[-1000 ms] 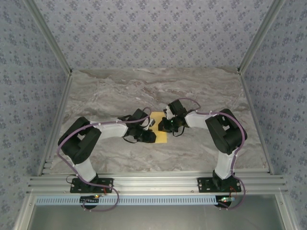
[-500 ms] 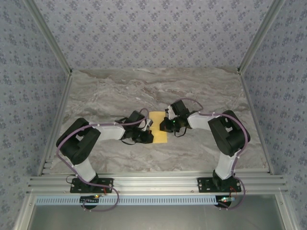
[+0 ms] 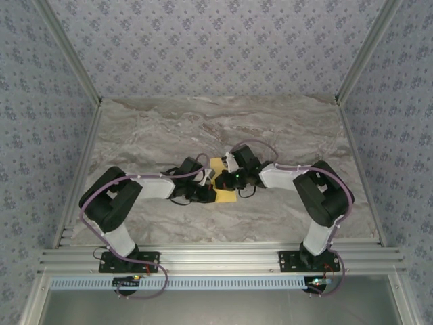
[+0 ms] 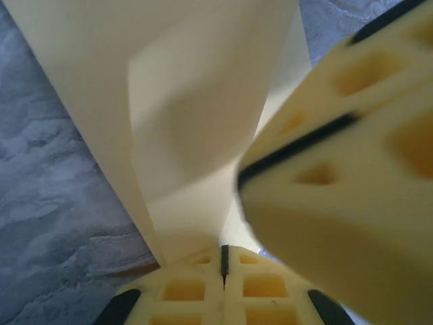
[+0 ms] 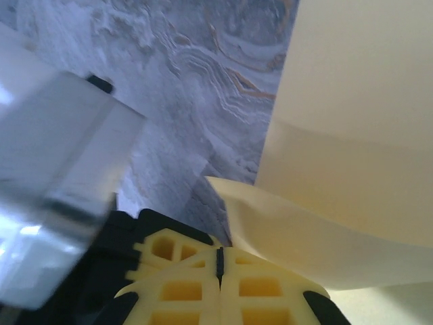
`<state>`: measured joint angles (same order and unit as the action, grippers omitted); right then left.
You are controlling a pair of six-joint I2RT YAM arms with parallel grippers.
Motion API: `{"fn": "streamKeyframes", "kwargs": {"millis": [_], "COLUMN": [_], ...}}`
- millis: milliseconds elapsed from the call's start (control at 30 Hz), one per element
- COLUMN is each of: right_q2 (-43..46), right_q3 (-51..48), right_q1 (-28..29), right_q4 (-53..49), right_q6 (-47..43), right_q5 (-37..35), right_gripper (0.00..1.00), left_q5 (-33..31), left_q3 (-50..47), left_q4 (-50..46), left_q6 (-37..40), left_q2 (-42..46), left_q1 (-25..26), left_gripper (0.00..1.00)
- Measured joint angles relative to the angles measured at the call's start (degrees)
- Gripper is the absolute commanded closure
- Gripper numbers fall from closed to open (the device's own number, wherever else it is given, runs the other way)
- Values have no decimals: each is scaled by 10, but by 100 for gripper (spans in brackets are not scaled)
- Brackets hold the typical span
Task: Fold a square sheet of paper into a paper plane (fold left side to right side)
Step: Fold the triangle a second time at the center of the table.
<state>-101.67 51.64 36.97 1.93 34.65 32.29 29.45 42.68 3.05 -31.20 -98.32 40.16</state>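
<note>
Where the two arms meet over the middle of the grey-veined marble counter (image 3: pixel 284 135), the left gripper (image 4: pixel 223 261) has its ribbed, cream-yellow jaws pressed flat together, and so has the right gripper (image 5: pixel 220 263). Just past both tips lies the square sheet of paper (image 4: pixel 189 101), thin, matte and pale yellow, with one creased flap raised and curling. It reaches the closed jaws, but whether either pinches it I cannot tell. The right gripper's blurred fingers (image 4: pixel 338 169) cover the sheet's right part. Beyond, the counter runs to patterned blue-grey walls (image 3: pixel 216 47).
</note>
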Motion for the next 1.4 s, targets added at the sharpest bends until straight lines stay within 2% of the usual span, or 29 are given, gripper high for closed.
{"fn": "streamKeyframes", "kwargs": {"millis": [600,1067,1400], "right_q2": [-34,-33,-46], "right_q3": [16,2,28], "right_q1": [-7,-71,-111], "right_q4": [-43,-38,-77], "right_q6": [-41,-76,-104], "right_q5": [-30,4,16], "right_gripper": [94,94,94], "left_q5": [19,36,38], "left_q3": [-5,-16,-19], "left_q4": [11,35,40], "left_q6": [0,-2,-5], "left_q2": [-4,-7,-7], "left_q1": [-10,-16,-17], "left_gripper": [99,100,98]}}
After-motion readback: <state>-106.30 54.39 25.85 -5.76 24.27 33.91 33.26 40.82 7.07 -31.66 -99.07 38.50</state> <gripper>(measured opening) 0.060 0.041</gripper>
